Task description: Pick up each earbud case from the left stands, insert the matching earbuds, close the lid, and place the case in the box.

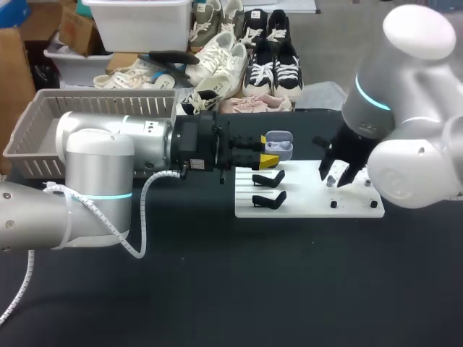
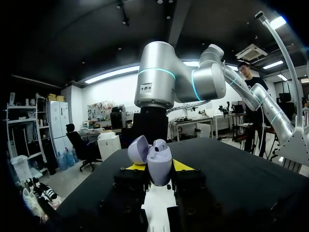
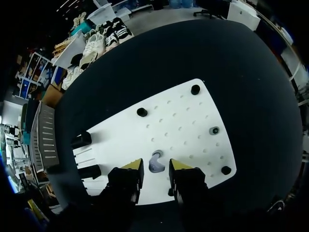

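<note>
One earbud case [image 2: 159, 157], lid open, is clamped in the left end effector [image 2: 158, 170]; the right end effector [image 3: 155, 170] hangs open over an earbud [image 3: 154, 163] on the white board [image 3: 193, 125]. Inserting, closing, boxing remain.

Lilac earbud case [image 1: 278, 144], white board [image 1: 347, 210], black stands [image 1: 269, 178], black table [image 1: 217, 289].

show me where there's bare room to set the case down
Bare: the table on the robot's side of the white board. Crowded: the board's left end, with stands and left gripper holding the case; right gripper over its right end.
</note>
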